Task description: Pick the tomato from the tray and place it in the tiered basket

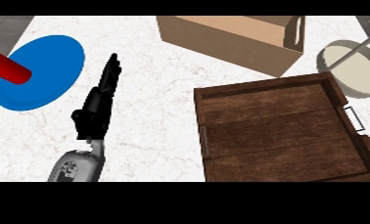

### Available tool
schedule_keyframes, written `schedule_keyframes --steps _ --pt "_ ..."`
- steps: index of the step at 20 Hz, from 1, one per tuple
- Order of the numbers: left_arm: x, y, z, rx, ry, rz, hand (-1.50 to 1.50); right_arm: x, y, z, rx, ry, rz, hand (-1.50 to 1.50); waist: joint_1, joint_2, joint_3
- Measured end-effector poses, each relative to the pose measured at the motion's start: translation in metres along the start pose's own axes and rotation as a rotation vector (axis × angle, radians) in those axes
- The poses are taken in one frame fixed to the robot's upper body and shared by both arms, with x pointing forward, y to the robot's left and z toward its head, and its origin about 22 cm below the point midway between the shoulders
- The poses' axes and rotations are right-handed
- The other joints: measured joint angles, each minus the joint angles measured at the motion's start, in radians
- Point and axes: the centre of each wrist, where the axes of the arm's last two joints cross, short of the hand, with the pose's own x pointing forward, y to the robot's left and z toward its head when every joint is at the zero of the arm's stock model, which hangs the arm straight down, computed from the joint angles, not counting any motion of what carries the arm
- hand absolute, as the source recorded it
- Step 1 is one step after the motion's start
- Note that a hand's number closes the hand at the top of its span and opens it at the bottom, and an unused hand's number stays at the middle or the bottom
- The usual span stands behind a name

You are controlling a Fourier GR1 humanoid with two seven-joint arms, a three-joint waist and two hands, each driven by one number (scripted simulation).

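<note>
No tomato showed, the tray (274, 135) holding none in sight, though one would likely be soft, smooth and light, best cupped round its middle; the left hand (98, 105) hung over the worktop (159, 71) beside the tray, fingers straight, holding nothing.

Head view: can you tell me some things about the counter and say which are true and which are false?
The wooden tray lies at the picture's left. False: it lies at the right.
A red thing rests on the blue plate. True.
The left hand has curled fingers. False: its fingers are straight.
A cardboard box stands beyond the wooden tray. True.
</note>
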Motion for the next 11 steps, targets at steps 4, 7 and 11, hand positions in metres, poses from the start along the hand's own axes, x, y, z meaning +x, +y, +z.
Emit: schedule_keyframes --steps 4,7,11 --pt "0.0 0.004 0.0 0.0 -0.004 0.0 0.0 -0.023 -0.036 0.028 -0.049 0.065 -0.106 -1.5 -0.001 0.003 0.002" --pt "0.001 0.004 0.002 0.006 0.0 0.0 0.0 -0.043 -0.055 0.051 -0.063 0.091 -0.162 -1.5 -0.005 0.005 0.005" --pt "-0.002 0.005 0.005 0.016 0.002 0.002 0.0 -0.065 -0.073 0.08 -0.064 0.091 -0.205 -1.5 -0.016 0.007 0.009"
